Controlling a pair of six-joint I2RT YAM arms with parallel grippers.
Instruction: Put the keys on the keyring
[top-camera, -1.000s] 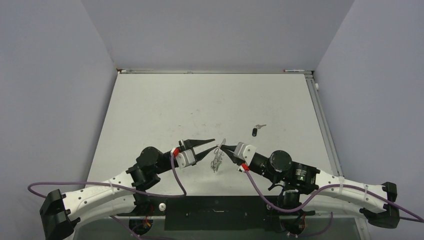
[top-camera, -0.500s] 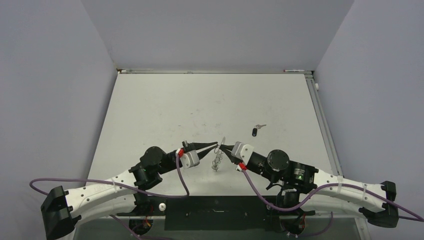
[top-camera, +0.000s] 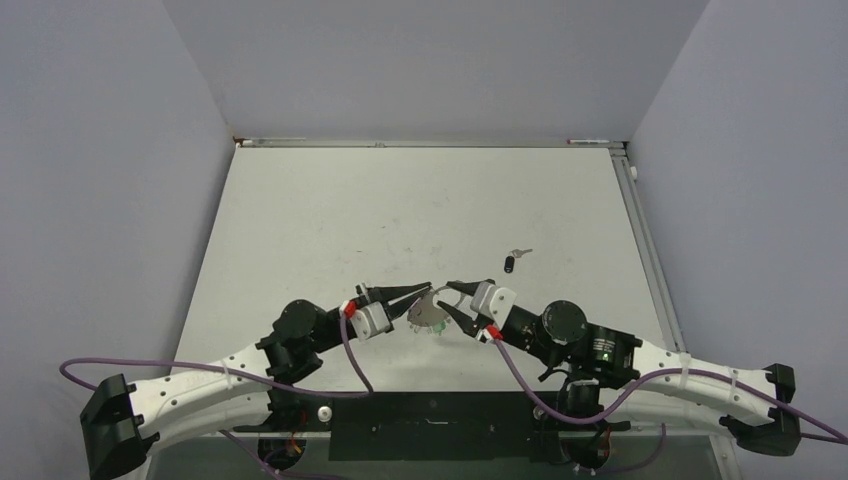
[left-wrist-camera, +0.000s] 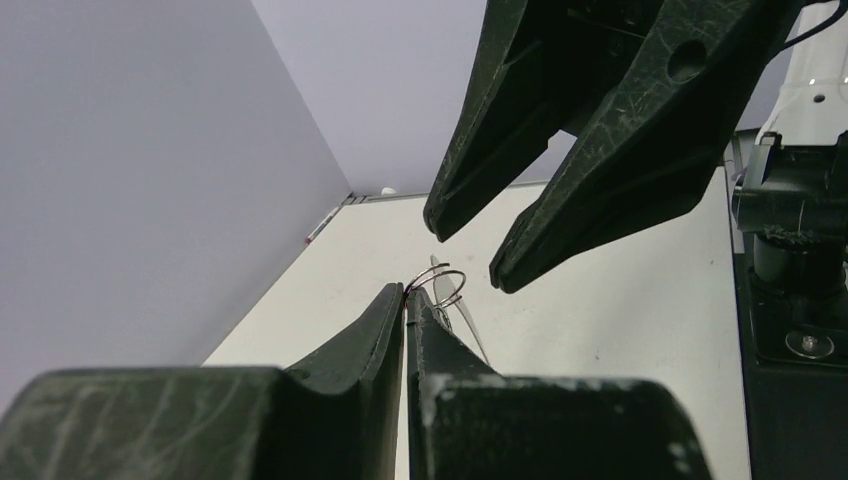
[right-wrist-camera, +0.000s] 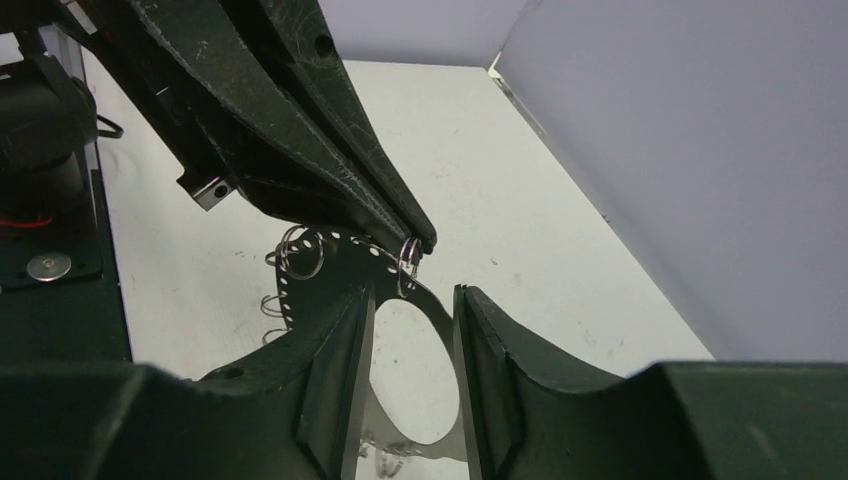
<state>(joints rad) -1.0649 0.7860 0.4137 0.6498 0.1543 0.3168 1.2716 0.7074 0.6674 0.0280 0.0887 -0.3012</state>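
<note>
The keyring (top-camera: 428, 313) is a flat loop with small wire rings strung along it, held above the table between the two arms. My left gripper (top-camera: 430, 287) is shut on one of its small rings. In the left wrist view the pinched tips (left-wrist-camera: 406, 293) hold the keyring (left-wrist-camera: 450, 298). My right gripper (top-camera: 447, 295) stands open right beside it. In the right wrist view its jaws (right-wrist-camera: 412, 295) straddle the keyring (right-wrist-camera: 335, 255) without clamping it. The keys lie on the table beyond: a black fob (top-camera: 509, 264) and a silver key (top-camera: 519, 252).
The table (top-camera: 330, 210) is pale grey, with walls close on three sides. A raised rail (top-camera: 640, 230) runs along its right edge. Purple cables trail from both arms at the near edge.
My left gripper has shut on the keyring. My right gripper, shut on it before, has opened and let go. The keyring has swung from edge-on to lying flatter.
</note>
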